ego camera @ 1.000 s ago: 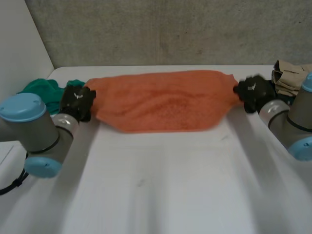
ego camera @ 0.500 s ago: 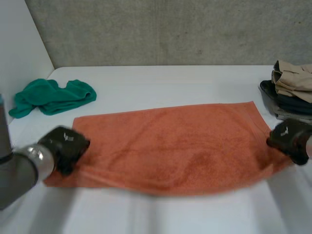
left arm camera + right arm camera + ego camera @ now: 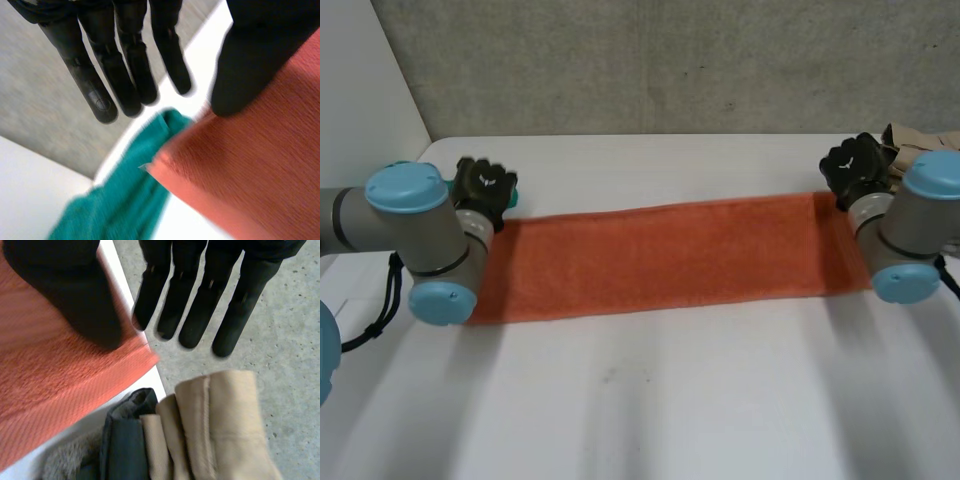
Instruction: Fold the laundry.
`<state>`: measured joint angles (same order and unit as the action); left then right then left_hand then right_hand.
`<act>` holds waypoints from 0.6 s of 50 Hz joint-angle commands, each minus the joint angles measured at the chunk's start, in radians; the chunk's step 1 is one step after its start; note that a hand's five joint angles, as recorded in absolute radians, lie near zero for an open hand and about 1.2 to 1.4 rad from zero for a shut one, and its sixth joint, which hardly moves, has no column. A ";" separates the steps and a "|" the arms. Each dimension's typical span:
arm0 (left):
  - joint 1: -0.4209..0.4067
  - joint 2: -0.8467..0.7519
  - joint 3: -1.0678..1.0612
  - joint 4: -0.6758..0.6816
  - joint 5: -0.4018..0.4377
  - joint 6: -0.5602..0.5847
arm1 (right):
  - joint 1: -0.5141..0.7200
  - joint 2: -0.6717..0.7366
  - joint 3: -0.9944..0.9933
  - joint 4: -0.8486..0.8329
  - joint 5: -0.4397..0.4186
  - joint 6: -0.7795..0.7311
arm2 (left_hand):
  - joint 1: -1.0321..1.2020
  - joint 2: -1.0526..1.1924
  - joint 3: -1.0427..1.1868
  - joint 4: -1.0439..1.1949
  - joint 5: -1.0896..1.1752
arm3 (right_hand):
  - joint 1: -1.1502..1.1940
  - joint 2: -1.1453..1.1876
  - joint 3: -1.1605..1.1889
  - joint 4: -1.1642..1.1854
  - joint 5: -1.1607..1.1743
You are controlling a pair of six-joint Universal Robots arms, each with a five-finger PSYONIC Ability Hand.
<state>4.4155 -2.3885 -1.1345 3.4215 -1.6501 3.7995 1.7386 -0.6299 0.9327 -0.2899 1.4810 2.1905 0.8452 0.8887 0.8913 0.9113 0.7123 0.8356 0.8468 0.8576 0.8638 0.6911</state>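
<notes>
An orange towel (image 3: 670,255) lies across the table as a long narrow strip, folded in half along its length. My left hand (image 3: 485,188) is at its far left corner and my right hand (image 3: 855,168) at its far right corner. In the left wrist view the fingers (image 3: 130,65) are straight and spread from the thumb, which hovers over the towel's corner (image 3: 260,165); nothing is pinched. The right wrist view shows the same: straight fingers (image 3: 200,295), the thumb above the towel's edge (image 3: 45,375), no cloth between them.
A crumpled green cloth (image 3: 125,200) lies just beyond the left hand's fingertips, at the table's far left. A stack of folded beige and dark clothes (image 3: 215,435) sits past the right hand at the far right (image 3: 920,140). A grey wall backs the table.
Half a second ago the towel lay spread wide with both hands at its near corners. Both hands have since moved to the far corners, the towel is folded in half, and both hands have opened.
</notes>
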 commanded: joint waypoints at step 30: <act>-0.079 0.488 -0.608 0.222 0.233 -0.643 | -0.220 -0.346 0.488 0.266 -0.261 0.276 | -0.671 -0.714 -0.717 -0.737 -0.712 | -0.307 -0.319 -0.329 -0.336 -0.337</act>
<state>4.3381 -1.8960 -1.7410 3.6429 -1.4712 3.2231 1.5481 -1.0296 1.4215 0.0184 1.2458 2.4958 0.1961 0.2084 0.2157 0.2022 0.0487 0.4237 0.4105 0.4235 0.4258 0.2613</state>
